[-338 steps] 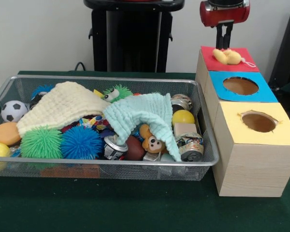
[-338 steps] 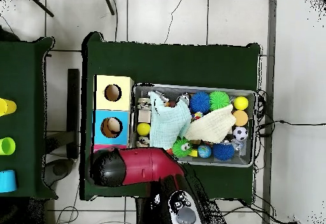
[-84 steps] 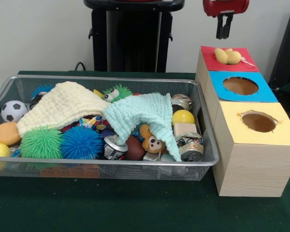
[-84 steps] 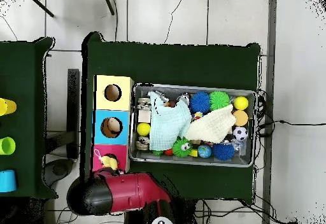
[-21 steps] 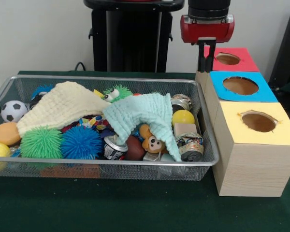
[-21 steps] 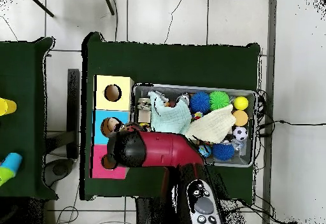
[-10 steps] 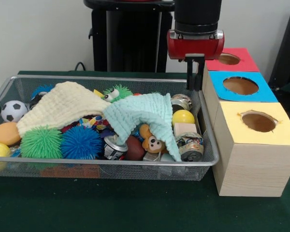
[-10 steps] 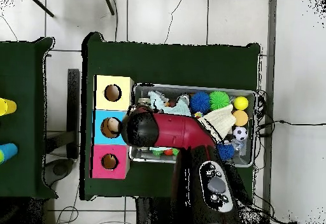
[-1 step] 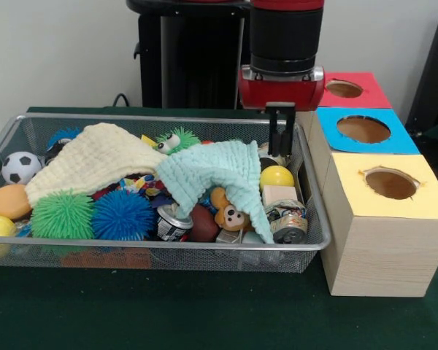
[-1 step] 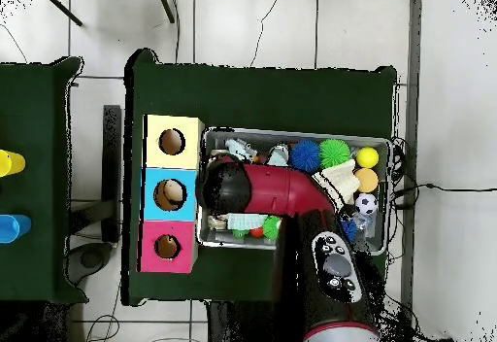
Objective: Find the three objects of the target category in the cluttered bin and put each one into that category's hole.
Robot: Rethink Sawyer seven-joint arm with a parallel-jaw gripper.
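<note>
Overhead, arm (image 10: 281,194) hides mint cloth (image 9: 219,175); front shows hand (image 9: 280,135).

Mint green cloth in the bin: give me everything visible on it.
The mint green cloth is a soft, waffle-textured fabric, crumpled and draped over the clutter in the right half of the wire mesh bin. One corner hangs down toward the front wall, partly covering a brown monkey toy. Its left edge meets the cream cloth. The gripper hangs just to the right of it; contact is unclear. In the overhead view the arm hides most of it.
</note>
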